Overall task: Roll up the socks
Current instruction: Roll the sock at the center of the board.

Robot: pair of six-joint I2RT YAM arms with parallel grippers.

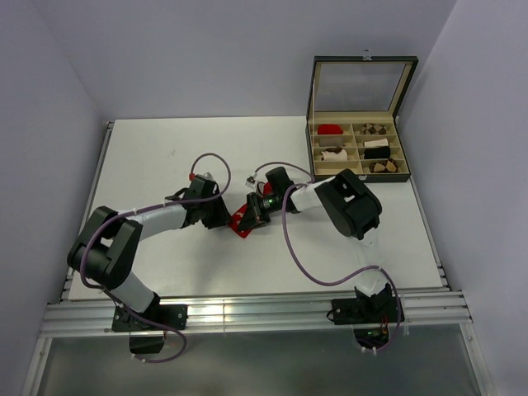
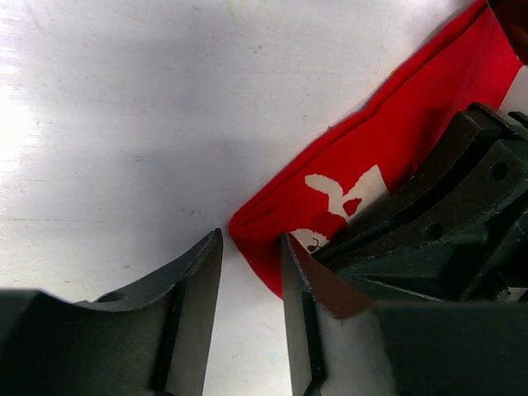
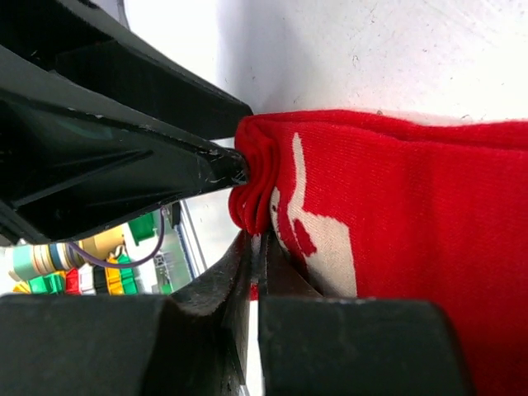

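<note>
The red sock (image 1: 241, 223) lies on the white table between my two grippers. Its end with the white marks shows in the left wrist view (image 2: 388, 140) and the right wrist view (image 3: 412, 206). My left gripper (image 1: 227, 216) is open (image 2: 252, 241), its tips at the sock's folded end, with that end between the jaws. My right gripper (image 1: 252, 210) is shut (image 3: 256, 241) on the folded edge of the red sock, and its dark body (image 2: 437, 223) lies over the sock. The left gripper's finger (image 3: 124, 165) touches the same end. I cannot make out the cream sock on the table.
An open compartment box (image 1: 358, 147) stands at the back right with its lid up. It holds rolled bundles: red, cream, brown-patterned and black-and-white. Purple cables loop over both arms. The table's metal rail (image 1: 247, 313) runs along the near edge.
</note>
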